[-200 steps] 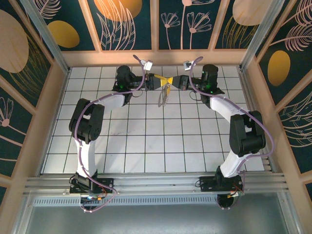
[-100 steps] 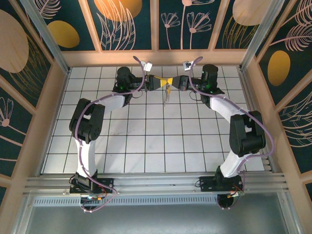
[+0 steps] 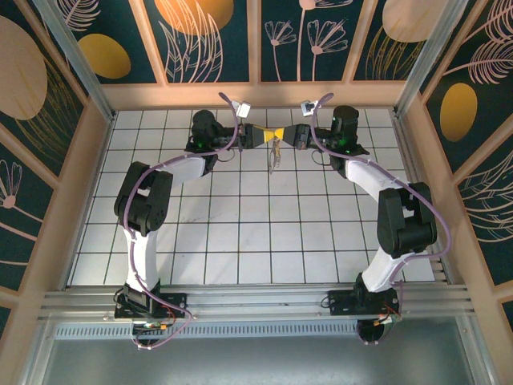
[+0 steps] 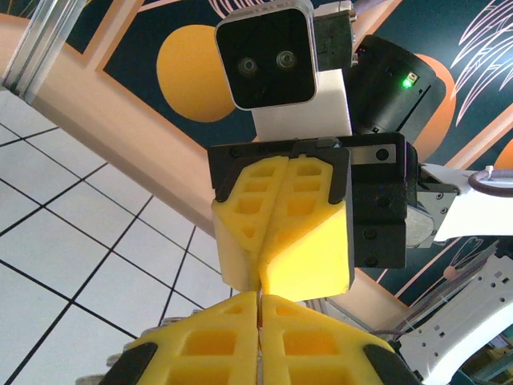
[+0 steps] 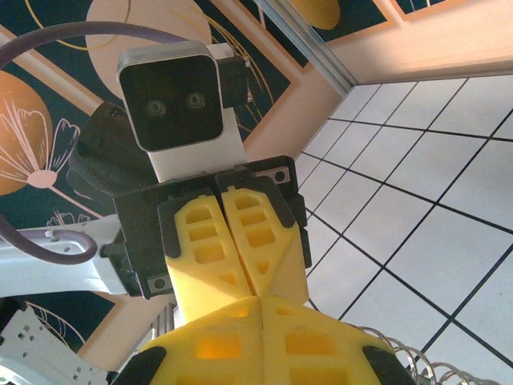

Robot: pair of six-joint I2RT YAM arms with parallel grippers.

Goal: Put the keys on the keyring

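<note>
Both hands were raised above the far middle of the white, black-gridded tile tabletop (image 3: 240, 224), set tip to tip; the left hand (image 3: 269, 134) came in from the left and the right hand (image 3: 281, 133) from the right, their yellow finger ends touching.

The thin grey-tan oval keyring (image 3: 272, 159), bead-like in texture, hung straight down from that meeting point, directly beneath both hands and over the tiles; whether its lower end touched the tabletop could not be told. The right wrist view showed a coiled grey stretch, apparently of the keyring, at the lower right, just beside that hand's own fingers.

The left hand's fingers were pressed together, only a hairline seam between them; the right hand's fingers were likewise fully closed. Which pair pinched the keyring could not be determined; the tiny yellowish-gold key could not be told apart from the yellow fingers.

Count: two hands; one keyring; two white wrist cameras, one mounted above each hand, each with two lenses; one green indicator light (image 4: 409, 80) lit on the right arm's dark housing.
</note>
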